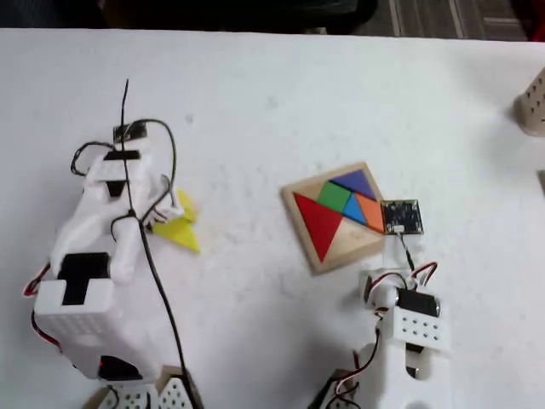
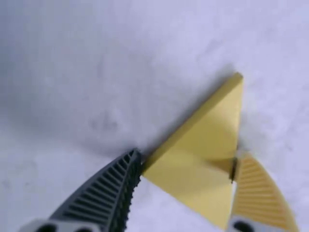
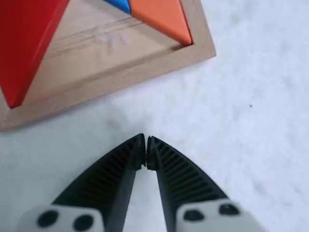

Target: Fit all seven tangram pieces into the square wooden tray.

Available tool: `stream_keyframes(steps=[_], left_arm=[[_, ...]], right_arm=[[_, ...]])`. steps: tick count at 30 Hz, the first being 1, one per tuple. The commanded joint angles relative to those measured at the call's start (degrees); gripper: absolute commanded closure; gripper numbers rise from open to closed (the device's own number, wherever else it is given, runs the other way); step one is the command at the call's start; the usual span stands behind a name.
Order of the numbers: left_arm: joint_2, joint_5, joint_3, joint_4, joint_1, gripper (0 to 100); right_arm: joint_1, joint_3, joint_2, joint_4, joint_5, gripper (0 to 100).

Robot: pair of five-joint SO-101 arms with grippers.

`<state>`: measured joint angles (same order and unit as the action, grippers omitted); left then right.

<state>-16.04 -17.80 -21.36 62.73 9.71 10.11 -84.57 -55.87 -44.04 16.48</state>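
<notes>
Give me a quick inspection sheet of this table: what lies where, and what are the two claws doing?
Surface: white table.
Job's things: tray holds red, green, purple, blue and orange pieces, with bare wood beside red; yellow triangle is outside it.
Clutter: beige pegged block at the table's right edge.
Claws: left claw shut on the yellow triangle; right claw shut, over the table beside the tray.
Cables: black cable over left arm; red and white wires on right arm.
Surroundings: dark space beyond the far edge.
</notes>
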Motion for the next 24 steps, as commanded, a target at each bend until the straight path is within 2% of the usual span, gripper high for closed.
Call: stream_keyframes(steps=[1,12,24], left_arm=[[0.3,0.5,1.8,2.8,-2.8,70],[0.3,0.5,0.5,3.2,-3.0,70],[0.4,0.4,1.9,8.1,-3.1,70]], right_arm=[[0.0,0.2,-1.1,0.9,0.6,97.8],[0.0,0.2,-1.1,0.9,0.6,97.8],[0.0,0.2,-1.1,0.9,0.5,97.8]])
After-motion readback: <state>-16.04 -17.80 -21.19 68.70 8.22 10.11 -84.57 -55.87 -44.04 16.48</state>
